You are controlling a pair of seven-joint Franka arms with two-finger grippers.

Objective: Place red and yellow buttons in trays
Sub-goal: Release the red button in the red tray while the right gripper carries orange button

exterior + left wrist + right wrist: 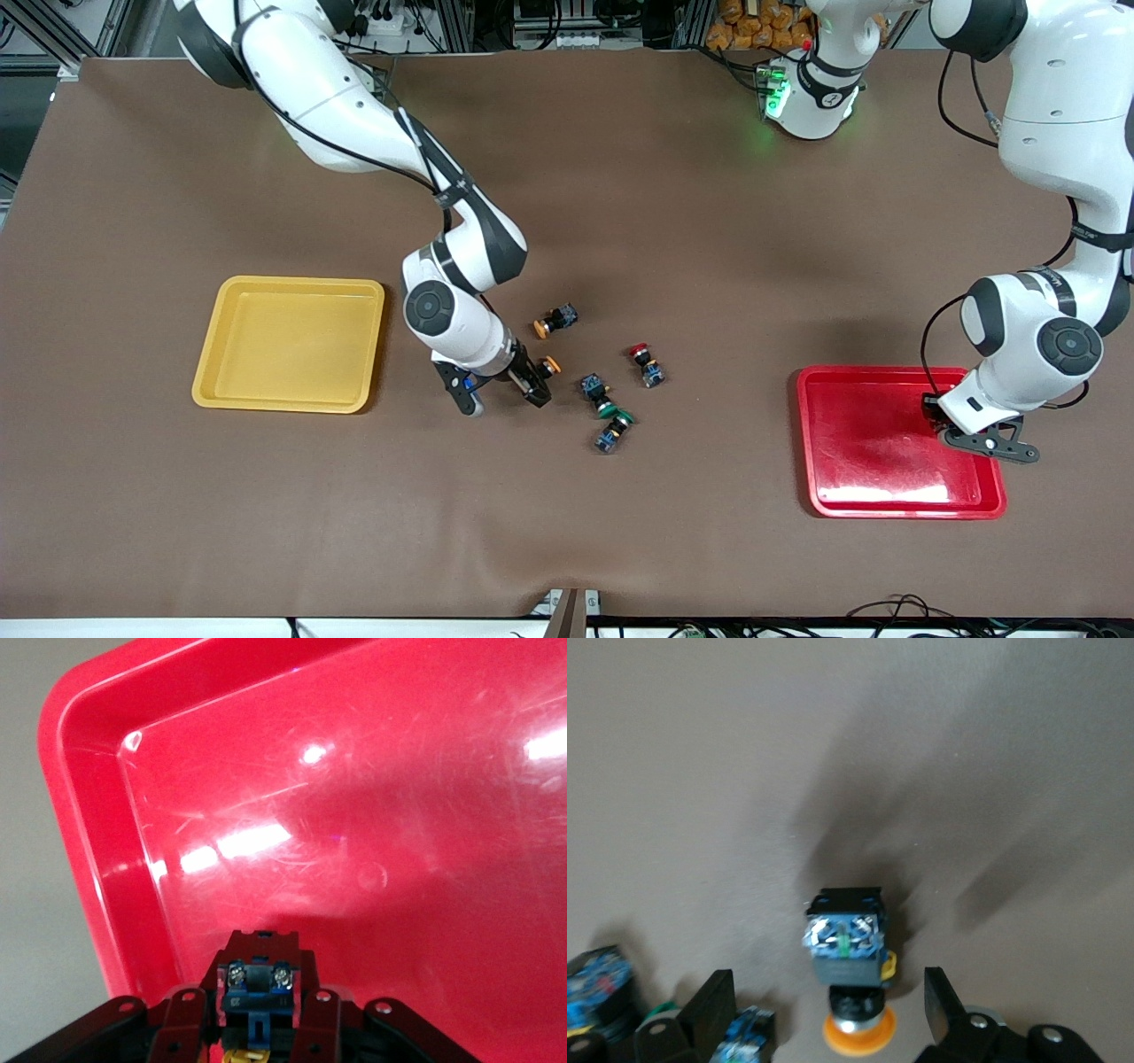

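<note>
My right gripper (502,396) is open low over the table. In the right wrist view a yellow-capped button (849,948) lies on its side between the open fingers (713,1010); its orange cap shows in the front view (551,363). A second yellow-capped button (555,319) and a red-capped button (647,363) lie nearby. My left gripper (935,415) is over the red tray (850,496), shut on a button (257,988) whose blue-grey base shows and whose cap is hidden. The red tray (97,842) fills the left wrist view. The yellow tray (208,372) lies toward the right arm's end.
Two green-capped switches (598,394) (613,430) lie close together, nearer to the front camera than the red-capped button. Their blue bases show beside my right gripper's finger in the right wrist view (749,1032). The brown mat (567,532) covers the table.
</note>
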